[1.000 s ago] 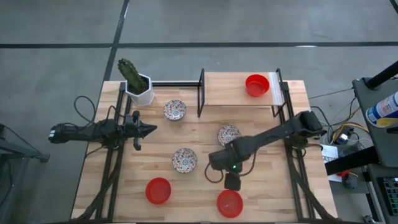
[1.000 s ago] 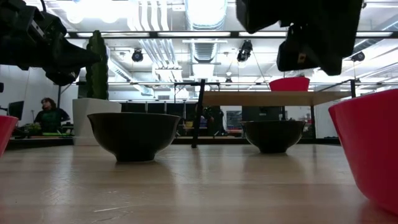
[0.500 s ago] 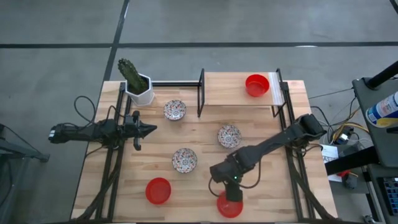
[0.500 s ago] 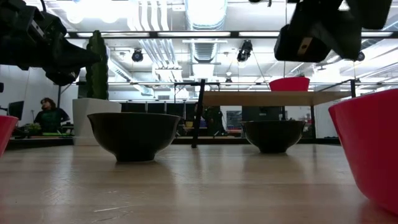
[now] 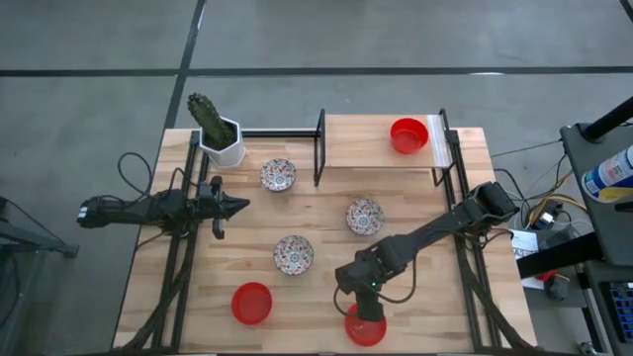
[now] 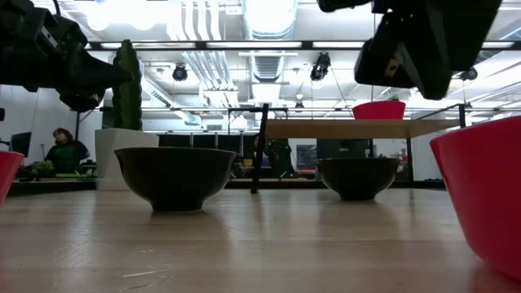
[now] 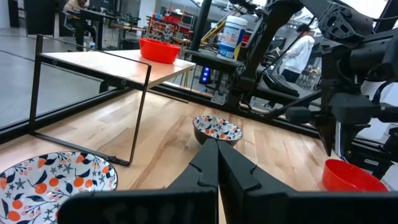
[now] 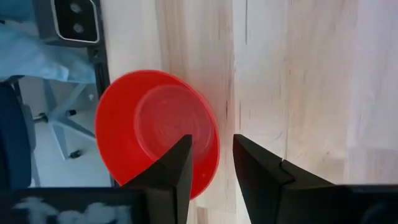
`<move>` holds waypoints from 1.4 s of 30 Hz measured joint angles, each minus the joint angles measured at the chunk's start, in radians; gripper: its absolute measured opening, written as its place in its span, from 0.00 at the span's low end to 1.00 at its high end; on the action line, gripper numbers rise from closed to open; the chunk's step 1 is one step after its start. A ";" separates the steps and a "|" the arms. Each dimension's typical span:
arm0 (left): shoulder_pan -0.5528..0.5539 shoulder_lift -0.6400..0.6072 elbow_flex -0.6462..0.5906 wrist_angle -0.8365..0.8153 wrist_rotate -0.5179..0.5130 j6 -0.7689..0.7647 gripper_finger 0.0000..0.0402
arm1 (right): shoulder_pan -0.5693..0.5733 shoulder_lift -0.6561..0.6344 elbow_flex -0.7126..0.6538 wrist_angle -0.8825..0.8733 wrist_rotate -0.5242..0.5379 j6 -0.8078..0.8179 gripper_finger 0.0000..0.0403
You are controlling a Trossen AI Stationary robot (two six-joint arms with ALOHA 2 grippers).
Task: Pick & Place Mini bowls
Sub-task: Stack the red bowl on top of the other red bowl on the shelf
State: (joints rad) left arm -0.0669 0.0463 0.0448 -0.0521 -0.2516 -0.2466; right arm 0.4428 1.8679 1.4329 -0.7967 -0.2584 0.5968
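Observation:
A red mini bowl (image 5: 366, 328) stands on its base at the table's near edge; it also shows in the right wrist view (image 8: 155, 127). My right gripper (image 5: 367, 309) hangs open above it, pointing down. One finger (image 8: 177, 165) is over the bowl's rim and the other over the table, clear of the bowl (image 6: 480, 187). Another red bowl (image 5: 251, 303) sits at the near left and a third (image 5: 408, 135) on the raised shelf. Floral bowls (image 5: 278, 175), (image 5: 364, 216), (image 5: 294, 254) stand mid-table. My left gripper (image 5: 242, 206) waits shut at the left.
A white pot with a cactus (image 5: 216, 129) stands at the far left corner. A black-framed wooden shelf (image 5: 376, 153) spans the far right. The table's near edge lies right beside the red bowl under my right gripper. A person shows in the room behind the table (image 6: 65, 150).
My right gripper has moved toward the table's near edge, from over the far rim of the red bowl at that edge. The bowls have stayed where they were.

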 joint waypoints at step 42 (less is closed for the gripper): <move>0.000 0.000 0.000 0.000 0.000 0.000 0.00 | 0.051 0.000 -0.172 0.136 0.023 0.169 0.28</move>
State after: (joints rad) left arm -0.0669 0.0463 0.0444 -0.0521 -0.2516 -0.2466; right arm 0.4936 1.8683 1.2612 -0.6609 -0.2354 0.7658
